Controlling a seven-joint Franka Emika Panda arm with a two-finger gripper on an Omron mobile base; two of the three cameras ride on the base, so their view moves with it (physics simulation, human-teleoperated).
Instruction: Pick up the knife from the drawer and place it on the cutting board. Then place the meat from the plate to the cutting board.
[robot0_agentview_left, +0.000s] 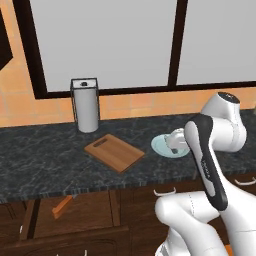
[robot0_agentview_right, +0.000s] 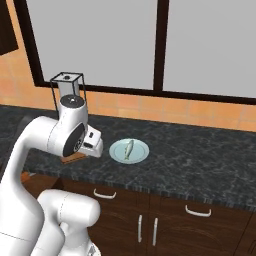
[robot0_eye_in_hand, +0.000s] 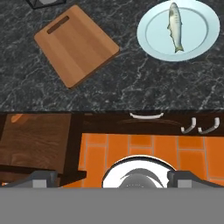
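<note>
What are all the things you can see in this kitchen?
cutting board: one, light-brown wood, on the dark counter, nothing on it
plate: one, pale blue-green, on the counter right of the board
meat: one, grey-green fish-shaped strip, lying on the plate
paper towel holder: one, white roll in a dark frame, behind the board
drawer: one, dark brown, pulled open under the counter
knife: one, orange-brown handle, inside the drawer
counter: one, black marbled
gripper: one, dark fingertips, open, holding nothing
</note>
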